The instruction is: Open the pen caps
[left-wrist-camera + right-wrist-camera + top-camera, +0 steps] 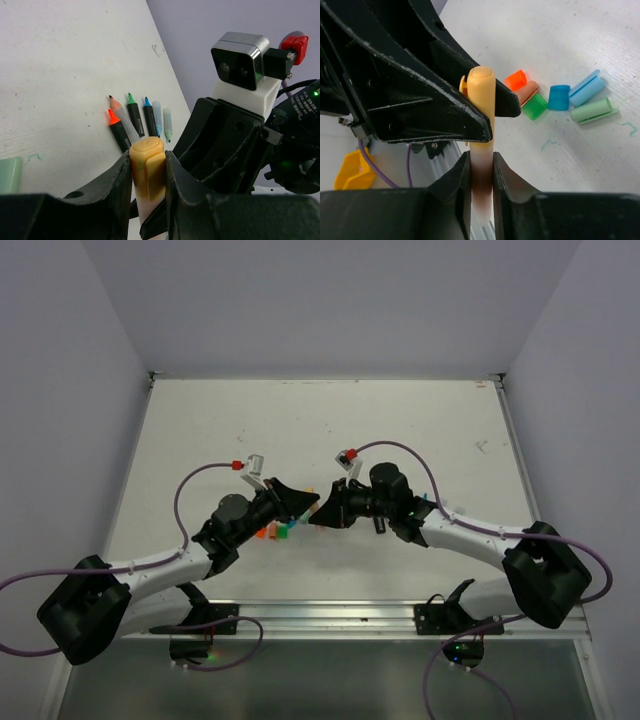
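Grip on both sides: I have my left tool (148,167) clamped on the yellow cap (146,149), right tool (481,166) on its marker body (482,200).

— What do the surfaces you're gripping look like?
— Your yellow cap (147,170) is smooth plastic with a soft sheen. The marker body (481,185) under it looks like frosted, half-clear plastic.
— And the fingers?
— The fingers (95,200) of your left gripper (148,175) are matt black plastic, scuffed pale along the edges. The tabletop (60,75) is matt white, faintly grained, with ink marks. The loose caps (559,97) toward its near edge are glossy plastic, and the orange cap (516,80) is translucent.
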